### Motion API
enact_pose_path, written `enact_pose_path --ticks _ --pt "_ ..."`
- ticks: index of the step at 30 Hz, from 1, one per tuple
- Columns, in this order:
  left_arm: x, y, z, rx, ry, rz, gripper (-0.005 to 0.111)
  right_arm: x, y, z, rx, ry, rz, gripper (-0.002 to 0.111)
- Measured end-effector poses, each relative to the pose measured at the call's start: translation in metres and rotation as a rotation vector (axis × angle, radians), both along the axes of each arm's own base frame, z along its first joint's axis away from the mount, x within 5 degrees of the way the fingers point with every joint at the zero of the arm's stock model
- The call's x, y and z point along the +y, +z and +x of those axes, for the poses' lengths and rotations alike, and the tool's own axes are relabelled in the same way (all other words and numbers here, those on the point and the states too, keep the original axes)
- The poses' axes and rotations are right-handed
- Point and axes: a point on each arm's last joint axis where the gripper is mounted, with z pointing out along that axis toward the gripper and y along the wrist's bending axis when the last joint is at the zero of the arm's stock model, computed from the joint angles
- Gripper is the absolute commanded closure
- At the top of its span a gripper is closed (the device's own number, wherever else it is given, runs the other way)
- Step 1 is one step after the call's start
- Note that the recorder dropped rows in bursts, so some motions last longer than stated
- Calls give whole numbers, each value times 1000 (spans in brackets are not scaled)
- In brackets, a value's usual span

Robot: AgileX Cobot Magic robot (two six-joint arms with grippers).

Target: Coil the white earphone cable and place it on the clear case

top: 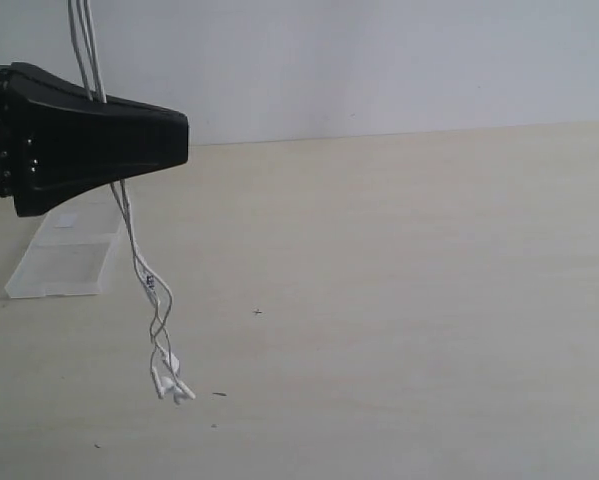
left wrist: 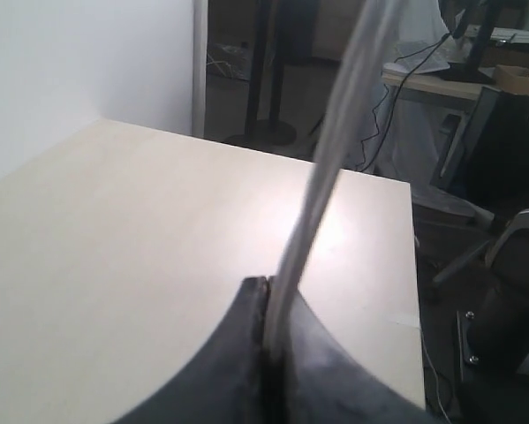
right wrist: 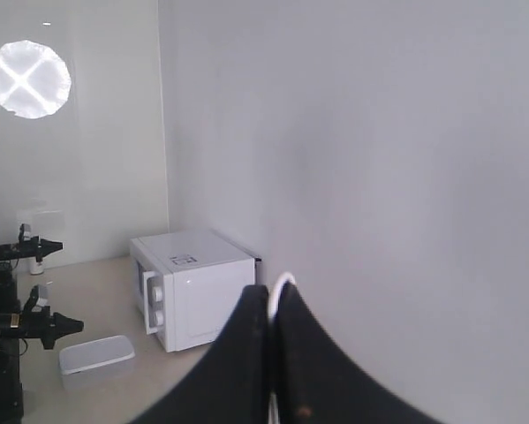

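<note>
Left tool (left wrist: 266,296) pinching white earphone cable (left wrist: 332,150); right tool (right wrist: 271,299) pinching it too.

A pale table (top: 399,300) meets a white wall (top: 379,60) — plus a white microwave (right wrist: 193,296).

Exterior view: the left gripper (top: 174,140) is cut off by the left edge; its body covers a stretch of the white earphone cable (top: 144,270) and one corner of the clear case (top: 64,265); the cable's upper strands leave through the top edge; the earbuds (top: 169,385) are too small to separate from the tangle around them.

Left wrist view: the cable (left wrist: 321,177) is blurred and runs out of the picture; the left gripper (left wrist: 266,296) is cropped by the picture's edge.

Right wrist view: the right gripper (right wrist: 271,296), also cropped, hides all of the cable (right wrist: 283,281) except a small loop at its tips.
</note>
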Motion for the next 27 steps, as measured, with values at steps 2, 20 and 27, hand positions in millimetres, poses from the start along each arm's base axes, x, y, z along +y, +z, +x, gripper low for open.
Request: enact_pose_path --ticks 2,20,27 --pt "0 0 0 1 0 0 104 0 0 0 2 0 -2 108" --pt "0 -1 1 1 7 14 80 -6 3 -3 -10 -12 6 108" --pt "1 -1 1 0 14 18 105 -6 3 -3 -10 -12 6 108"
